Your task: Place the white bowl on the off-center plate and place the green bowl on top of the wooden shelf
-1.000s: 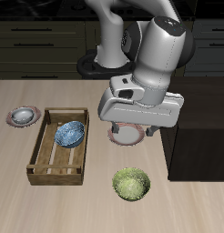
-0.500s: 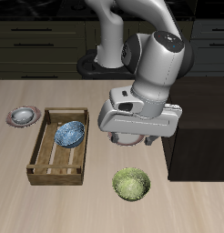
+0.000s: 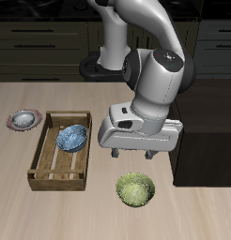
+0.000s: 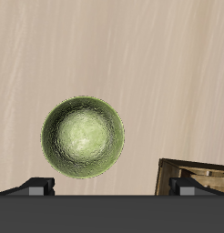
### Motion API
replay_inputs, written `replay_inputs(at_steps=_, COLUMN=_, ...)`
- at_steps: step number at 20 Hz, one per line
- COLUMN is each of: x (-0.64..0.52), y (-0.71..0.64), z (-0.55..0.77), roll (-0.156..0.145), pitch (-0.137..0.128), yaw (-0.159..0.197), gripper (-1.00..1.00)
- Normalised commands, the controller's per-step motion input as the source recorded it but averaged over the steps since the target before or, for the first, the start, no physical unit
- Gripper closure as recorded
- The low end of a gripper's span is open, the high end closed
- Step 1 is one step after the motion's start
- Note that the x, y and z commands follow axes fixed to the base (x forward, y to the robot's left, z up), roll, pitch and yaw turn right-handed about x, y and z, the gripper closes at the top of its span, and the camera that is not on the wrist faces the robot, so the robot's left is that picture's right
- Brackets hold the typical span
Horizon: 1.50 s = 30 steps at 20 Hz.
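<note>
The green bowl (image 3: 136, 190) sits on the table near the front edge; it also shows in the wrist view (image 4: 83, 137). My gripper (image 3: 133, 155) hangs open and empty just above and behind it, apart from it, and its fingers (image 4: 36, 185) stand wide apart. The white bowl (image 3: 24, 117) rests on the off-center plate (image 3: 12, 122) at the table's side. The wooden shelf (image 3: 207, 131) stands at the other side, its flat top bare. The second plate is hidden behind my gripper.
A light-wood slatted crate (image 3: 52, 165) lies between the off-center plate and my gripper, with a blue-patterned bowl (image 3: 73, 138) in it. The crate's corner shows in the wrist view (image 4: 194, 175). The robot's base (image 3: 103, 66) stands at the back.
My gripper has moved toward the table's front edge and lower, closer to the green bowl, and now hides the middle plate. Nothing on the table moved.
</note>
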Motion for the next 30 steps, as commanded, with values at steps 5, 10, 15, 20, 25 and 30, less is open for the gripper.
replay_inputs(at_steps=5, x=0.02, y=-0.06, z=-0.29, roll=-0.017, pitch=0.014, yaw=-0.002, gripper=-1.0)
replay_inputs(at_steps=10, x=0.03, y=-0.05, z=-0.43, roll=-0.019, pitch=0.031, yaw=0.007, gripper=-1.0)
replay_inputs(at_steps=15, x=0.0, y=-0.01, z=-0.25, roll=-0.003, pitch=0.023, yaw=0.0, gripper=-1.0)
replay_inputs(at_steps=20, x=0.0, y=0.01, z=-0.28, roll=-0.002, pitch=0.024, yaw=-0.001, gripper=-1.0)
replay_inputs(at_steps=25, x=0.0, y=-0.04, z=-0.27, roll=-0.012, pitch=0.023, yaw=0.007, gripper=-1.0)
replay_inputs(at_steps=30, x=0.01, y=-0.08, z=-0.27, roll=-0.017, pitch=0.027, yaw=-0.026, gripper=-1.0)
